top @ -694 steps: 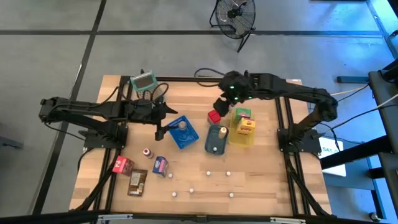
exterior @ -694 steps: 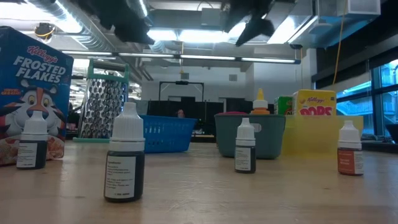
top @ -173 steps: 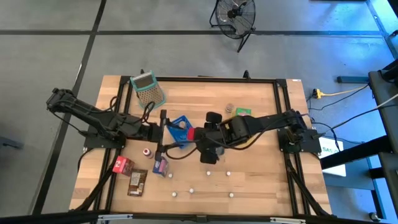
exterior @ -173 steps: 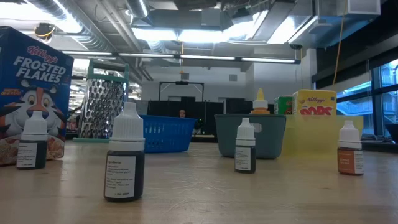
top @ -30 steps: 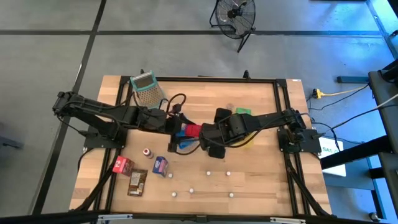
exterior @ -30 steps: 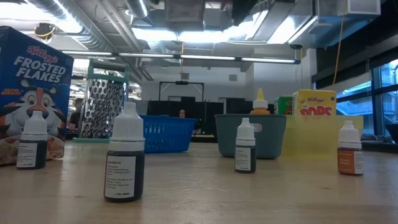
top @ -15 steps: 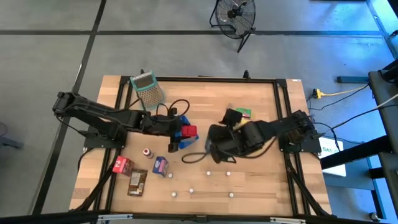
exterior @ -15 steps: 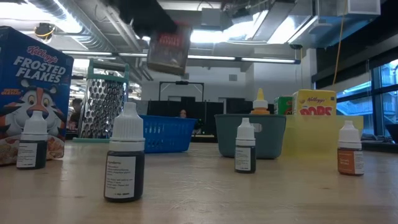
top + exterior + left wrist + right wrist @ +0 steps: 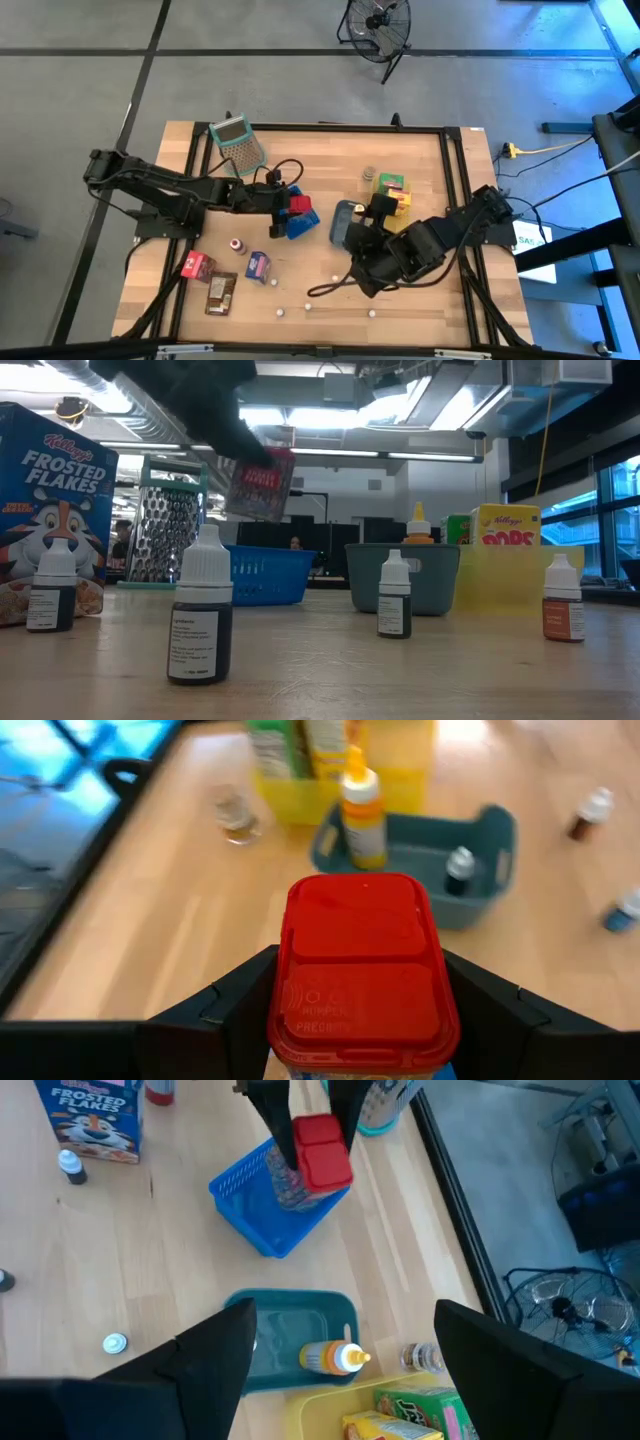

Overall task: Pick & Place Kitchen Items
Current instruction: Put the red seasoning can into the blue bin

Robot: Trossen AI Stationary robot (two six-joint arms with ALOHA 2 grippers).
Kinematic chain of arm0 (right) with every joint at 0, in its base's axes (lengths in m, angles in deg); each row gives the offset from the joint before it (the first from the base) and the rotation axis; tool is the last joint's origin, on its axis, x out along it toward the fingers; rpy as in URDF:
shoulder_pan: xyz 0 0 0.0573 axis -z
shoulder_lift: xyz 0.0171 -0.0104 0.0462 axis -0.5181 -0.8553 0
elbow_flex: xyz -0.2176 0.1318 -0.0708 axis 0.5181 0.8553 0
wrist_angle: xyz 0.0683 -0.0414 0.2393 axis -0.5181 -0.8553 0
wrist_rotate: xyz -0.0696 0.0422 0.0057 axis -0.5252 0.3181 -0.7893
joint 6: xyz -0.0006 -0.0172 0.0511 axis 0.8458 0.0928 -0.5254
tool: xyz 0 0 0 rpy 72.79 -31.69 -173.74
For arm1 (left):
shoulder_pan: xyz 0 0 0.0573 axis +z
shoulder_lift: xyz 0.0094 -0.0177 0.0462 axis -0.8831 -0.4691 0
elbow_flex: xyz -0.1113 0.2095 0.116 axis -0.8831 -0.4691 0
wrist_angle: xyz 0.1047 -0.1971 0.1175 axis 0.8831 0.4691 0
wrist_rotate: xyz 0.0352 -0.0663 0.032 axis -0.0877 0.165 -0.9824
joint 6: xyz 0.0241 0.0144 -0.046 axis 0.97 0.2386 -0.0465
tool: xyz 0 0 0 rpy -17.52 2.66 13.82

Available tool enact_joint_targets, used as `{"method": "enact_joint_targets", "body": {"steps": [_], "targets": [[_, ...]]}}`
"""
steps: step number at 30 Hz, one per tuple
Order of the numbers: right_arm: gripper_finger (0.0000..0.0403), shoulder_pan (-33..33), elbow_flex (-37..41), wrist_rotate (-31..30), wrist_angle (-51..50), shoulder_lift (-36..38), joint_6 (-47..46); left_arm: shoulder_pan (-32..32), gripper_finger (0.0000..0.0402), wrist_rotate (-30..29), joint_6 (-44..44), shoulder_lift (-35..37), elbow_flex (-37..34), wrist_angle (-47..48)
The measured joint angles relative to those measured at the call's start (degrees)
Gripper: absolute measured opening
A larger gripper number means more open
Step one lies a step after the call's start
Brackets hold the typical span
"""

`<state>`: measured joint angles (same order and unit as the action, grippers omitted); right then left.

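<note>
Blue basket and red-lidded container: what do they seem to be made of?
Blue basket: probably moulded plastic, going by its slotted mesh walls. Red-lidded container: the lid looks like glossy plastic with embossed lettering; the body below it is mostly hidden, material unclear.

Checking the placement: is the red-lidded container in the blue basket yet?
Not yet. The left end effector holds the red-lidded container in the air above the blue basket.

Blue tray (image 9: 303, 224), teal tray (image 9: 343, 225), yellow tray (image 9: 403, 218), grater (image 9: 237, 143) on table.
</note>
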<state>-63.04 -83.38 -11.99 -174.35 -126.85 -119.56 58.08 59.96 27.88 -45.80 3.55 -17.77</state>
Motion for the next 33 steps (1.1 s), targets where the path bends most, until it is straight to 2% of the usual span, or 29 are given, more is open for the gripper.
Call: {"method": "enact_joint_targets", "body": {"steps": [8, 12, 19, 26, 33], "targets": [[0.0309, -0.15, 0.00, 0.10, 0.00, 0.00, -0.24, 9.21, 0.0223, 22.08, 10.78, 0.00, -1.06, 0.31], [0.0309, -0.15, 0.00, 0.31, 0.00, 0.00, -0.26, 13.11, 0.0223, 30.67, 16.28, 0.00, -1.06, 2.55], [0.0309, 0.49, 0.02, 0.31, 0.00, -0.02, -0.94, 18.47, 0.0223, 40.50, 22.01, 0.00, -1.06, 8.76], [0.0309, 2.72, 0.04, 0.31, 0.67, -0.04, -0.92, 19.79, 0.0223, 41.92, 29.21, 0.00, -1.06, 6.82], [0.0309, 4.78, 0.04, 1.64, 0.70, -0.07, -0.92, 23.17, 0.0223, 49.02, 35.56, -0.26, -1.06, 11.19]]}}
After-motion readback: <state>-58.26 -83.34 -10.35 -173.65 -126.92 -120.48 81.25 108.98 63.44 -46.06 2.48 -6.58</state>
